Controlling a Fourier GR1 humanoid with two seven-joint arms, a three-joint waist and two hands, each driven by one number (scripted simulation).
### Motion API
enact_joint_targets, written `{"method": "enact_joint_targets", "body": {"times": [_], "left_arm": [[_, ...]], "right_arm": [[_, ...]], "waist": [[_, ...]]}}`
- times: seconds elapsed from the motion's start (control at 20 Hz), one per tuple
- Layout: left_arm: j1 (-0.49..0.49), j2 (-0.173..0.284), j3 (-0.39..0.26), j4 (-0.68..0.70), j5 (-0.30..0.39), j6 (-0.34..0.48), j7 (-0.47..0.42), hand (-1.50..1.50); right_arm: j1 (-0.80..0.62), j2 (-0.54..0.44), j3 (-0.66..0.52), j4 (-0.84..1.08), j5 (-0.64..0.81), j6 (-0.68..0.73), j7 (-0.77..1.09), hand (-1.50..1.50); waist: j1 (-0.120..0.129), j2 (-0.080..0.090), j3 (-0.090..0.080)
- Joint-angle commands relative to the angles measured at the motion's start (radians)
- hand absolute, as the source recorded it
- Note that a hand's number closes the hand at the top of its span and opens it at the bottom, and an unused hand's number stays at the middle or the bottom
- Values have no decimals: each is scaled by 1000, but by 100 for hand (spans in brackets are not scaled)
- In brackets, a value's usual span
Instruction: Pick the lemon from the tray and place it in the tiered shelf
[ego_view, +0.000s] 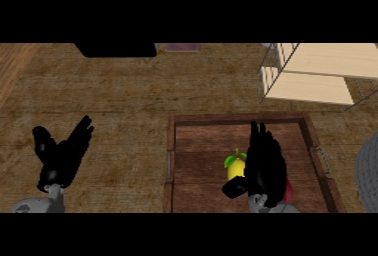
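A yellow lemon (235, 167) with a green leaf lies in the brown wooden tray (198, 150), near its middle. My right hand (264, 167) hovers over the tray just right of the lemon, fingers straight and pointing away, thumb out below the fruit; it is open and partly covers the lemon's right side. The tiered shelf (314, 75), light wood boards in a metal wire frame, stands at the back right beyond the tray. My left hand (63, 152) rests open at the left over the counter, fingers up.
A dark object (117, 49) sits at the counter's far edge, with a small reddish item (182, 47) beside it. A grey rounded object (368, 172) shows at the right edge. Something red (289, 192) peeks out under my right wrist.
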Motion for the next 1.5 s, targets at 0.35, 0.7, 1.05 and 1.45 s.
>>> {"method": "enact_joint_targets", "body": {"times": [0.35,0.7,1.05,1.45], "left_arm": [[-14,-50,22,91,-41,-33,-11,0],[25,-28,30,-42,-30,-42,81,0],[10,-53,38,-8,-69,-36,60,0],[11,-51,63,18,-71,-52,40,0]], "right_arm": [[-22,36,-44,132,-9,-41,-12,-150],[-21,36,40,147,-105,29,-85,150],[-24,-54,-47,160,-208,20,-351,150],[-66,-195,-176,-40,-431,209,-590,150]], "waist": [[1,5,-5],[5,3,-4],[3,5,-4],[-3,4,-5]]}}
